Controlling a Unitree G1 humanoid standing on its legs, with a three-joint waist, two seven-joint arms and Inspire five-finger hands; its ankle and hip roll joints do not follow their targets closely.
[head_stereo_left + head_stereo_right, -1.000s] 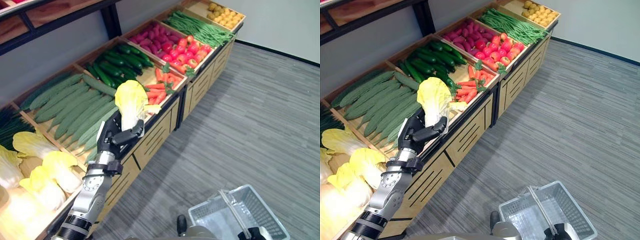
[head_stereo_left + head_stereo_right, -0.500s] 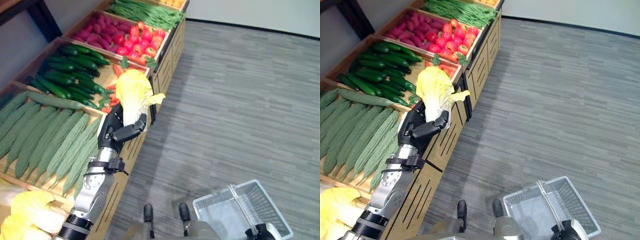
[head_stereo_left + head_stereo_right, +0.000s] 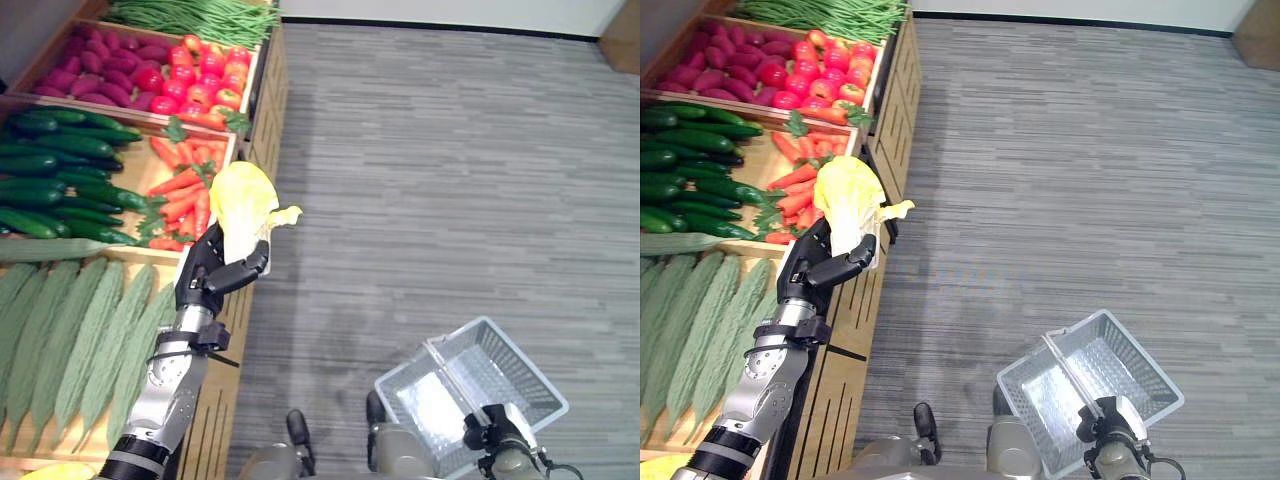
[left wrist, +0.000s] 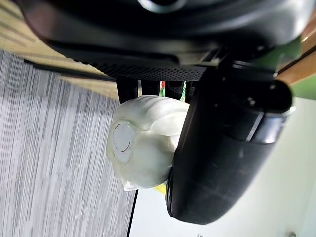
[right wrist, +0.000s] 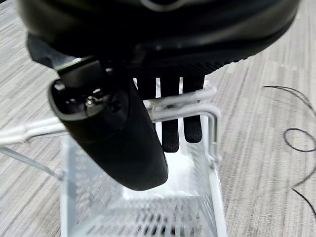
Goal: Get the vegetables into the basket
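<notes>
My left hand is shut on a yellow-green napa cabbage, held upright above the front edge of the produce stand beside the carrots. The cabbage's pale cut base sits between the thumb and the curled fingers. A pale grey plastic basket hangs low over the grey floor at the lower right. My right hand is shut on the basket's handle, with the basket's inside showing nothing in it.
The wooden stand runs along the left: bitter gourds, cucumbers, carrots, red tomatoes, apples and green beans. Grey plank floor spreads open to the right.
The camera has swung round to the right, so the stand has shifted left and the cabbages have left the view. The left hand still holds the cabbage, slightly lower. The basket sits a little more central.
</notes>
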